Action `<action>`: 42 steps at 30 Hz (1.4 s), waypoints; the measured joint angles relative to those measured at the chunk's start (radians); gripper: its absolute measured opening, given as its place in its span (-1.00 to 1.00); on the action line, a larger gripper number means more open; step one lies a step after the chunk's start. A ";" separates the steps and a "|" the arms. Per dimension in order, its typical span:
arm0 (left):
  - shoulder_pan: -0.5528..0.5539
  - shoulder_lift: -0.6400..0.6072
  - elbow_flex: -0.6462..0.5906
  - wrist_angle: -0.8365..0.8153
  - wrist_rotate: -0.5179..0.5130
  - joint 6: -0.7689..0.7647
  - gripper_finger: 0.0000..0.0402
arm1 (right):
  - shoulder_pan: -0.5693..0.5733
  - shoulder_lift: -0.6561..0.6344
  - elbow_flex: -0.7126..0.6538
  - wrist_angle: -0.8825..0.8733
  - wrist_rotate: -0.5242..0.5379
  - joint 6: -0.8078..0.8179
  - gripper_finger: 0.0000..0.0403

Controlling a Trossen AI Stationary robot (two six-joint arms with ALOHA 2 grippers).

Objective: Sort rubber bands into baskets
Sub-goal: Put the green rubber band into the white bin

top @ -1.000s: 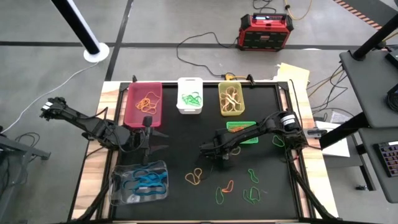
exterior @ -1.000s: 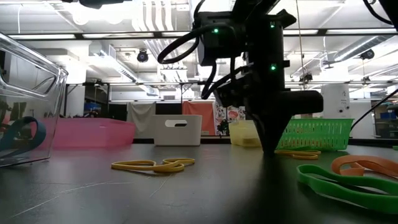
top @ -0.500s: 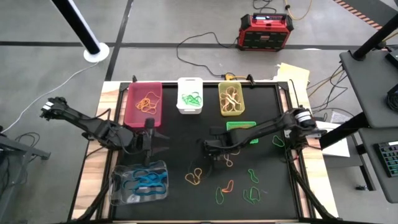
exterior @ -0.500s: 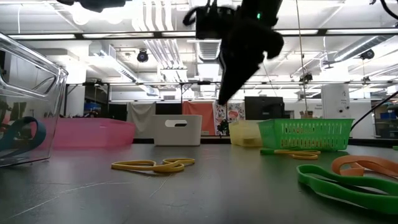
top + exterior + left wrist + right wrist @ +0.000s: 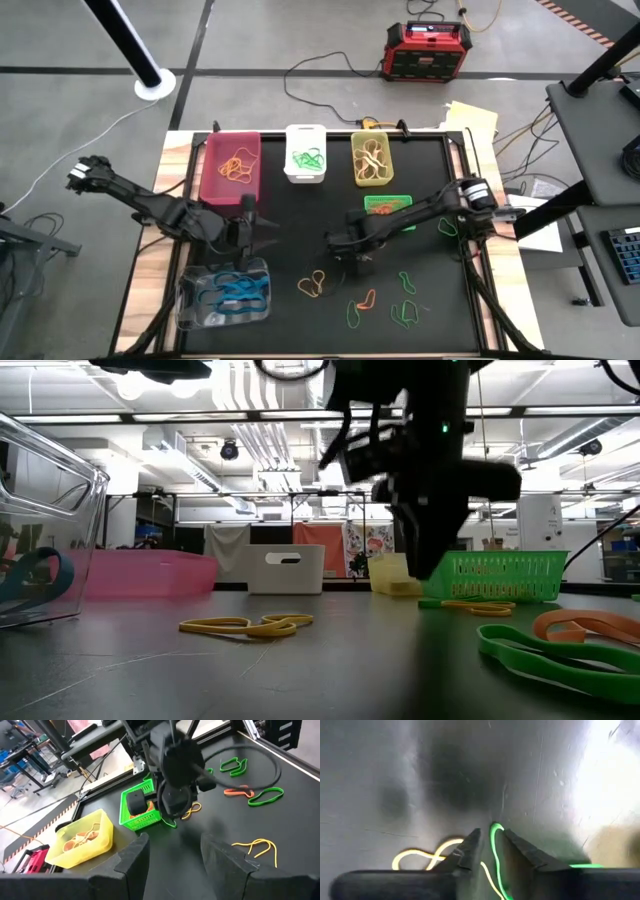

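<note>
My right gripper [image 5: 355, 264] points down over the middle of the black mat [image 5: 290, 230], just clear of it, fingers almost together with a green rubber band [image 5: 494, 842] between them. In the left wrist view the green rubber band [image 5: 169, 822] dangles under it, in front of the green mesh basket [image 5: 388, 208]. My left gripper [image 5: 248, 232] hovers open above the far edge of the clear basket [image 5: 226, 292], which holds blue bands. The pink basket [image 5: 231, 163], white basket [image 5: 306, 152] and yellow-green basket [image 5: 371, 158] stand in a row along the far edge. My right gripper has the green rubber band's upper loop [image 5: 495, 827] in the narrow gap between its two fingertips, coming from above and pointing down. The rest of the band hangs slack below the fingers, clear of the mat. A thin gap shows beside the strand.
Loose bands lie on the mat near the right gripper: a yellow-orange pair [image 5: 314, 285], an orange one [image 5: 362, 299], green ones [image 5: 405, 312] [image 5: 408, 280] [image 5: 447, 228]. In the low view a yellow band [image 5: 248, 625] and a green band [image 5: 560, 658] lie near the front.
My right gripper has risen from the mat, where its fingertips stood a second ago, swinging briefly toward the table's left and back; it now hangs clear above the loose bands. My left gripper has drifted slightly toward the near edge.
</note>
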 joint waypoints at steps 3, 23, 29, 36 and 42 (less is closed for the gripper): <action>0.000 0.007 0.000 0.001 0.000 0.002 -0.20 | -0.001 0.027 0.000 -0.003 0.008 -0.012 -0.47; 0.000 0.003 0.000 0.005 0.000 0.008 -0.20 | -0.068 0.095 0.003 0.004 -0.065 -0.095 -0.93; 0.000 0.003 0.000 0.005 0.000 0.009 -0.20 | -0.067 0.023 0.002 0.055 -0.060 -0.049 -0.95; 0.000 0.000 0.000 0.010 0.000 0.012 -0.20 | -0.076 -0.135 -0.064 0.382 -0.022 -0.092 -0.96; 0.000 -0.003 0.000 0.061 -0.001 0.050 -0.20 | -0.168 -0.186 -0.088 0.791 0.068 -0.276 -0.96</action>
